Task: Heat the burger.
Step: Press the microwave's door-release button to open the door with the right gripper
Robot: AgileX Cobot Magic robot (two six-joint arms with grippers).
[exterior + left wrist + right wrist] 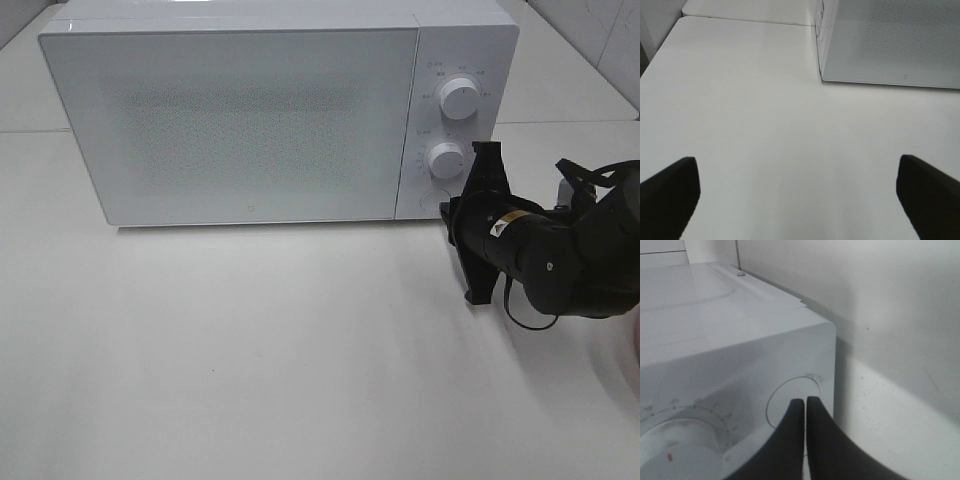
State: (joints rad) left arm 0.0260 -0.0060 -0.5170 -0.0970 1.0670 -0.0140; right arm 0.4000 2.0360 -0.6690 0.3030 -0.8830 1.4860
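- Microwave (pixel 250 120): door shut, window speckled, interior not made out.
- Burger: not seen in any view; whether it is inside cannot be told.
- Right gripper (pixel 805 401): jaws pressed together, nothing held, tips set at round door-release button (pixel 782 400) below lower dial (pixel 446 160).
- Left gripper (pixel 799 192): spread wide, empty, over table (pixel 765 125).
- Step judged: door release by button press.
- Next move: straight, firm push called for, with door's swing path kept clear.

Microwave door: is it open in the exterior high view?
No, the microwave door sits flush with the control panel, fully shut.
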